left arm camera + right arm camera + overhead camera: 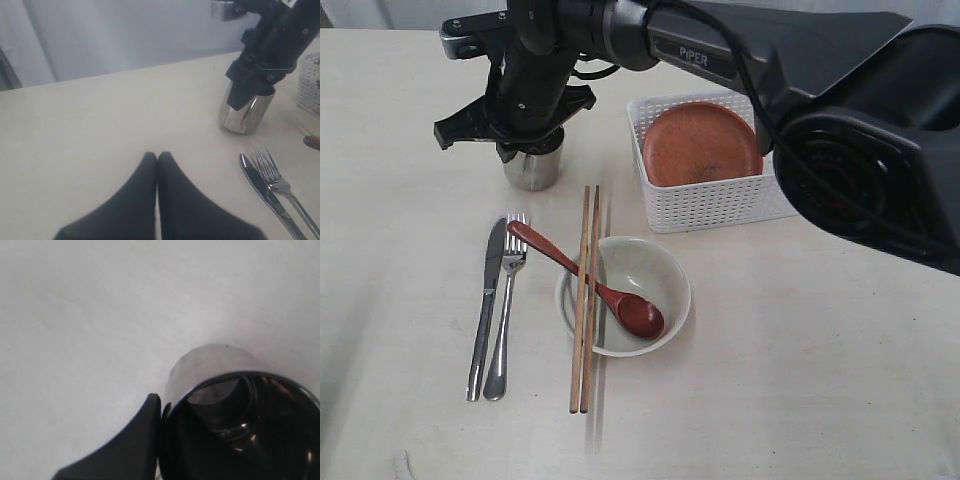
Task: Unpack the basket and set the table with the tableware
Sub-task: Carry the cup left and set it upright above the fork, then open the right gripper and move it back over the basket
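The right gripper [530, 152] pinches the rim of the steel cup [533, 172], which stands upright on the table [800, 380] near the knife [486, 300] and fork [504, 310]. The left gripper [157, 156] is closed and empty. The brown plate [700, 145] lies tilted inside the white basket [705, 205].

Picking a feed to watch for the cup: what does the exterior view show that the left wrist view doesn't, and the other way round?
Exterior only: the bowl, the chopsticks lying across it, and the whole basket. Left wrist only: the left gripper, shut, over bare table. Both: the right gripper pinching the rim of the steel cup, with the knife and fork lying side by side nearby.
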